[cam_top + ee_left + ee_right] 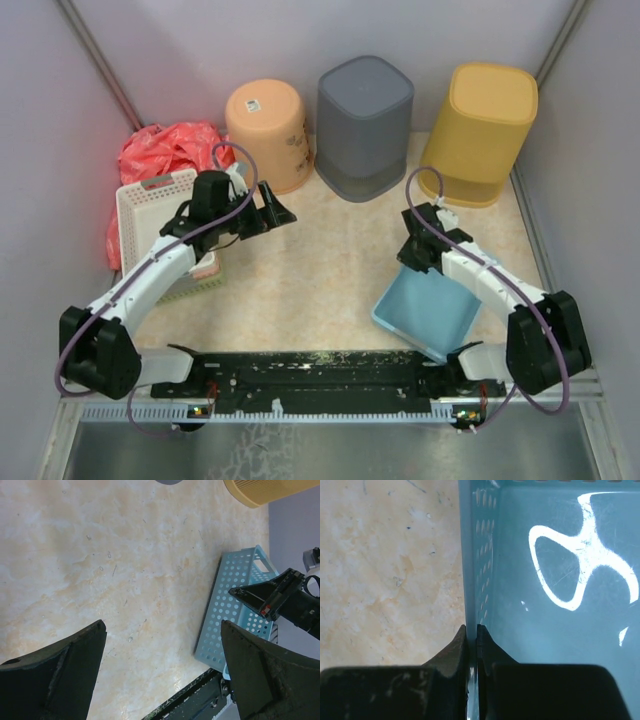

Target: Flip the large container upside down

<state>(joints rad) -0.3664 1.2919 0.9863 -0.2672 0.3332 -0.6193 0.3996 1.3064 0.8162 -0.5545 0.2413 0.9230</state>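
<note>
Top external: high above near edge, looking down on whole counter [330, 270]. Left wrist: raised, facing blue basket [235, 572] from across. Right wrist: tight against same basket's wall.

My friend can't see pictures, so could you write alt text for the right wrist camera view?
The right end effector is pinched shut on the wall of a light blue basket. Beige table lies left of it.

Robot lab test cell: plain grey partition walls [200, 40] box in a beige marbled tabletop [330, 265], with a black mounting rail [320, 375] at the near edge. Staged props: orange round plastic bucket [268, 130], grey square plastic bin [364, 125], light blue perforated plastic basket [422, 315].
</note>
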